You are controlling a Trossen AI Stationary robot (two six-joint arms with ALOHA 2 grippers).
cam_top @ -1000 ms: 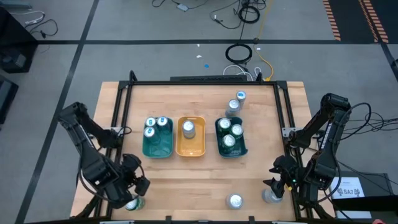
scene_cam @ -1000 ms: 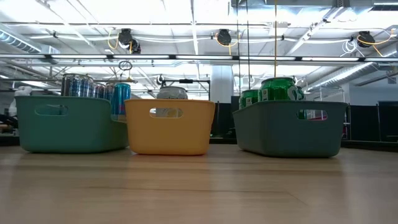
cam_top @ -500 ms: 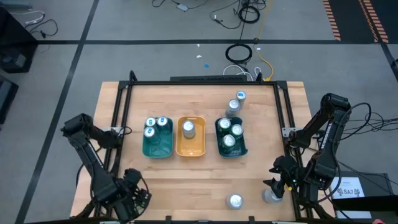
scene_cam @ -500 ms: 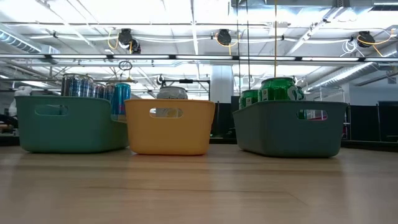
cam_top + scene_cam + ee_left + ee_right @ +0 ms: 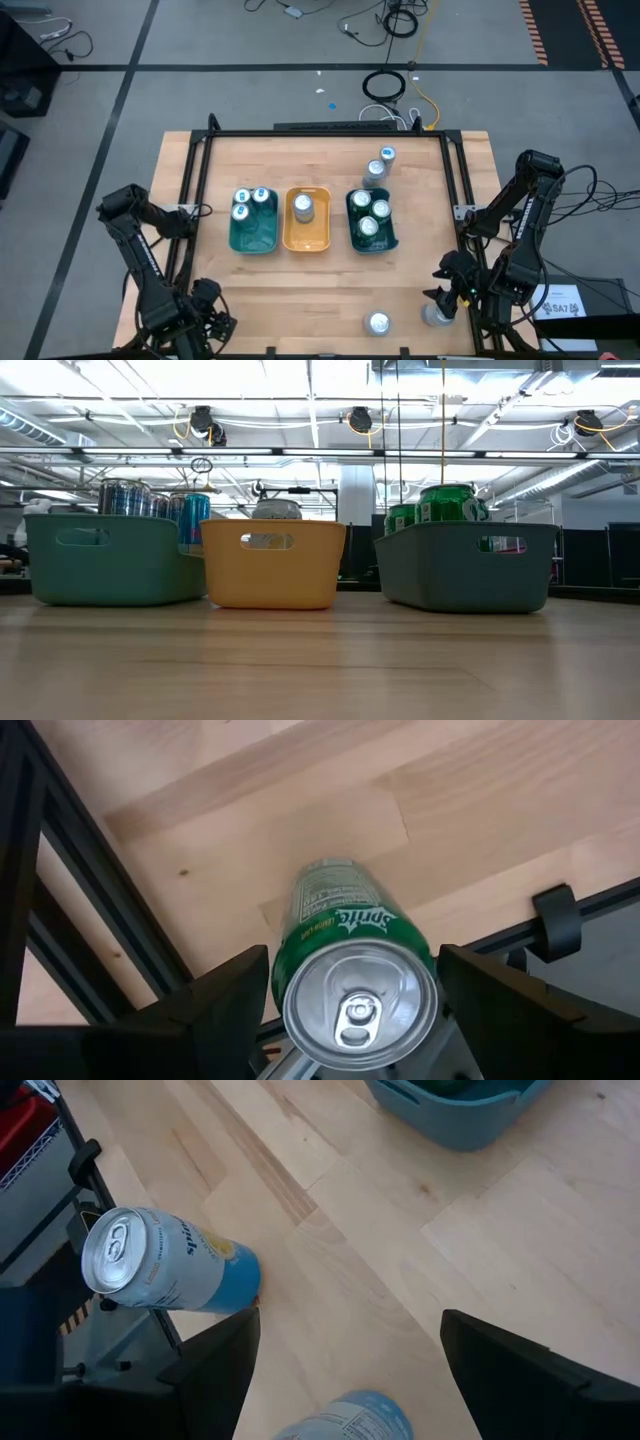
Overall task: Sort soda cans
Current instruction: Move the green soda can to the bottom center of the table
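Note:
A green soda can (image 5: 350,935) stands upright near the table's near left corner. My left gripper (image 5: 355,980) is open, with one finger on each side of it. In the high view the left gripper (image 5: 200,318) hides this can. My right gripper (image 5: 438,283) waits open near the near right corner, beside a blue-and-white can (image 5: 160,1275) and another can (image 5: 345,1422). Both of these stand on the table (image 5: 435,316) (image 5: 377,323). More cans stand in the teal tray (image 5: 253,235), the yellow tray (image 5: 307,235) and the dark-green tray (image 5: 385,240). My left gripper comes at the green can from above, pointing almost straight down. Its fingers (image 5: 235,995) flank the can's upper body (image 5: 300,950). The can stands upright on the table. I cannot tell whether the fingers touch it.
Two loose cans (image 5: 387,155) (image 5: 374,170) stand beyond the dark-green tray, toward the far edge. A black frame rail (image 5: 90,890) runs along the table's left side close to the green can. Bare wood lies between the trays and the near edge.
My left gripper has moved toward the table's near edge and down over the green can, which showed beside it in the high view a second ago and is now covered. The right arm and all cans have kept still.

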